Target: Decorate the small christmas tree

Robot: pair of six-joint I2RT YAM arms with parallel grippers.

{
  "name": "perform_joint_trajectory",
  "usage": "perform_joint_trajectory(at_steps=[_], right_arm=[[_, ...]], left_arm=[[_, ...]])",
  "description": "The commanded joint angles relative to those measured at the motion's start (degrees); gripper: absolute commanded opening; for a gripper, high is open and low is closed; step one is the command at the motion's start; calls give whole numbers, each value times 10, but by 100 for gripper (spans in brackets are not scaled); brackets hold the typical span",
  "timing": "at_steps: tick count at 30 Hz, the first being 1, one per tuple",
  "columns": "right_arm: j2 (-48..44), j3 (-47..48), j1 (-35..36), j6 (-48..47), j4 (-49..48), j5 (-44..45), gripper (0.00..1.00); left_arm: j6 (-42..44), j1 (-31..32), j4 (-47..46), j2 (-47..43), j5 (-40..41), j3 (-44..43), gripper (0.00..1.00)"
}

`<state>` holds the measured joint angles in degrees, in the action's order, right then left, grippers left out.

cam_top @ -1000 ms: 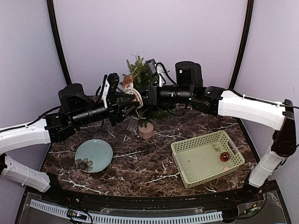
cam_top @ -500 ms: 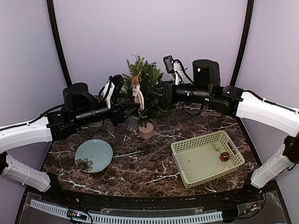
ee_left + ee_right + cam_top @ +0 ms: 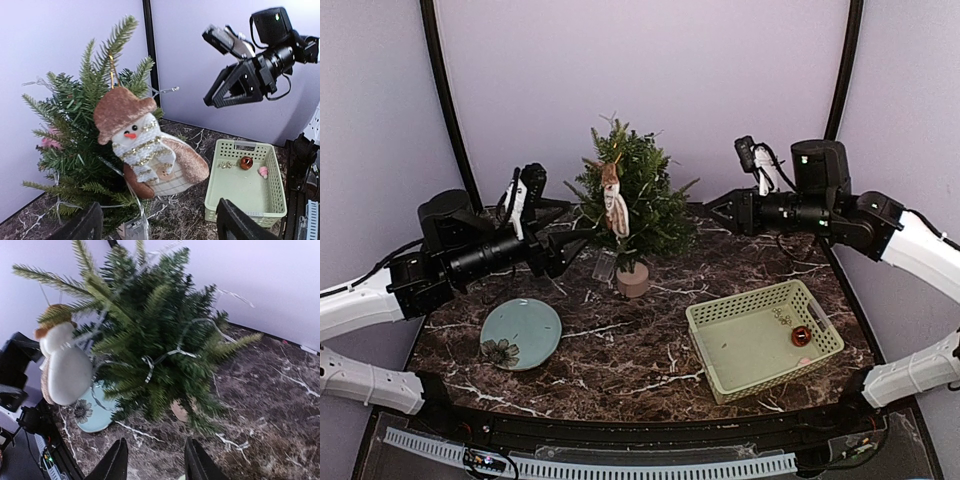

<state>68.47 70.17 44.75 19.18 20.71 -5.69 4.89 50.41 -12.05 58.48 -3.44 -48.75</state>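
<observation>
I see the small christmas tree (image 3: 645, 195) at the table's (image 3: 620, 350) twelve o'clock, a snowman ornament (image 3: 613, 205) hanging on it; left gripper (image 3: 160, 226) at its nine o'clock, spread, empty; right gripper (image 3: 155, 460) at three o'clock, spread, empty.

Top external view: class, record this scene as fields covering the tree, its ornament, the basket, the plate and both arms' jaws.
tree: small christmas tree, upright in its pot
ornament: snowman hanging on the tree, facing the left arm
basket: pale green, holds a red-brown bauble
plate: blue-green, flower print
left gripper: jaws open, holding nothing
right gripper: jaws open, holding nothing
</observation>
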Motion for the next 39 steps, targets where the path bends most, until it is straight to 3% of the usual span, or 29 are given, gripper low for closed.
perform_joint_trajectory(at_steps=[1,6,15,18,25,30,39], right_arm=[[-22,-52,-38,10,64,5,41],[0,-67,-83,9,127,-11,42],[18,-85,-101,6,329,95,41],[46,-98,-103,8,327,138,41],[121,-106,-159,-45,292,126,36],[162,-111,-169,-47,286,120,39],[217,-107,-178,-27,289,199,43]], left_arm=[[-53,1,-2,-47,56,44,81],[-108,-1,3,-59,87,84,81],[-144,-3,-25,-59,91,114,81],[-145,-4,-36,-50,89,115,81],[-126,-4,-27,-50,86,98,81],[-122,-4,-20,-58,92,101,81],[-120,-6,-27,-58,96,106,81]])
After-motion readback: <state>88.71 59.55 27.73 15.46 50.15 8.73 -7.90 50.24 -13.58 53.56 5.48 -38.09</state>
